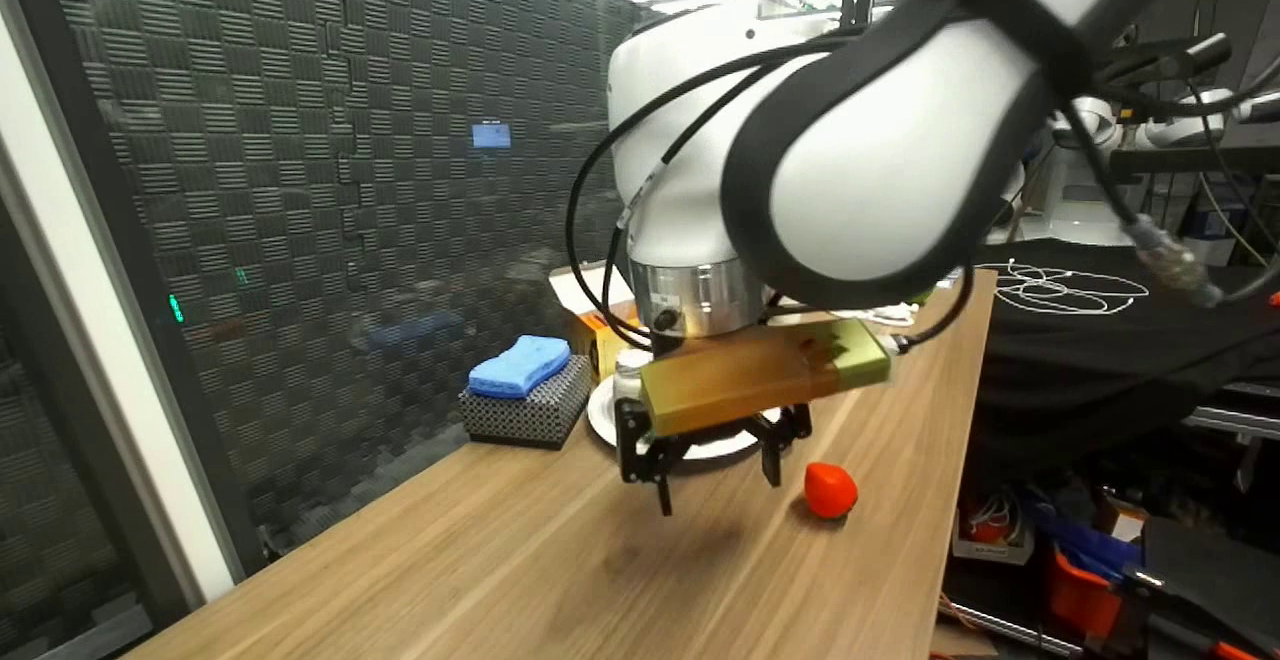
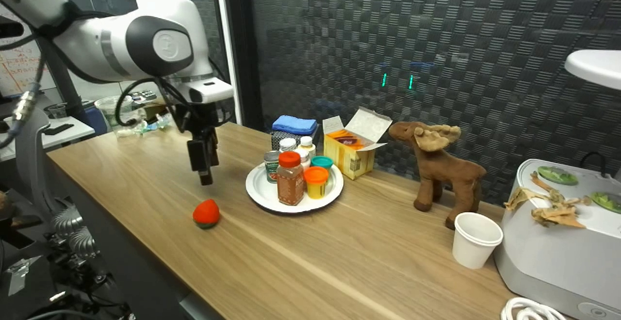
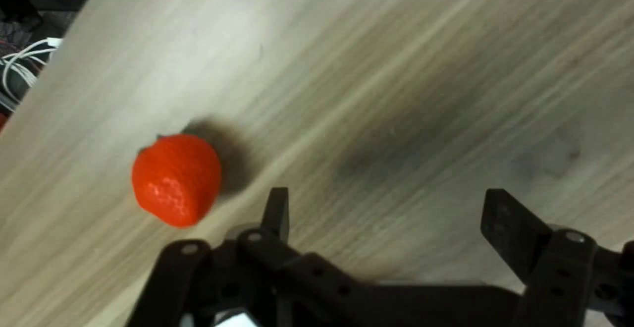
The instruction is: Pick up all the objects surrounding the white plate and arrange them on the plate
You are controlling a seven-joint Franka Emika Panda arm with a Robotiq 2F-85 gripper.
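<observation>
A red strawberry-like object (image 1: 830,490) with a dark green underside lies on the wooden table; it also shows in an exterior view (image 2: 206,212) and at the left in the wrist view (image 3: 177,181). The white plate (image 2: 259,193) holds a red-lidded brown bottle (image 2: 290,184), an orange-lidded yellow tub (image 2: 316,184), a teal-lidded tub (image 2: 322,162), a dark green can (image 2: 271,168) and several white-lidded bottles. My gripper (image 3: 386,195) is open and empty above the table, beside the red object and apart from it. In an exterior view the gripper (image 1: 718,488) partly hides the plate (image 1: 725,447).
Behind the plate stand a speckled box (image 1: 530,410) with a blue cloth or sponge (image 1: 520,366) on it and an open yellow box (image 2: 350,157). A brown moose toy (image 2: 444,172), white paper cups (image 2: 473,245) and a grey machine (image 2: 558,257) stand farther along the table.
</observation>
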